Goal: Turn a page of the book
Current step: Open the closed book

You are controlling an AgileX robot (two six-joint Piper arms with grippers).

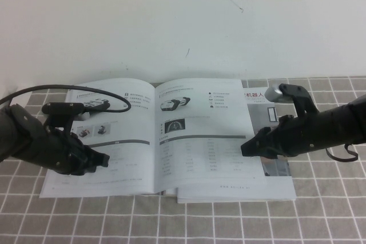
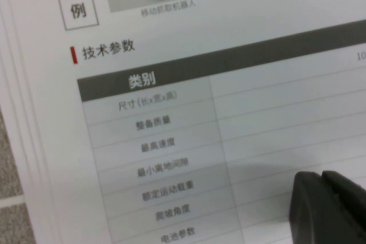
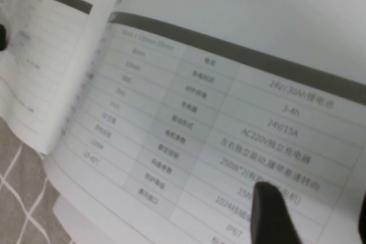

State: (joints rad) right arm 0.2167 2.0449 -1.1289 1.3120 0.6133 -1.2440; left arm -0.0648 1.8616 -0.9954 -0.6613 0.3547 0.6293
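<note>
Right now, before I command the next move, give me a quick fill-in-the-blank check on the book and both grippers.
1. The book lies ____ on the checked tablecloth.
2. The left gripper sits over the book's ____ page.
3. The right gripper is at the ____ edge of the right page.
4. In the right wrist view, the right gripper's fingers stand ____.

Missing words: open; left; outer; apart

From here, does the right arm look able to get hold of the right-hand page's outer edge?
Probably yes: the right gripper, fingers apart, sits at the page edge with nothing between. The left gripper rests on the book's left page.
</note>
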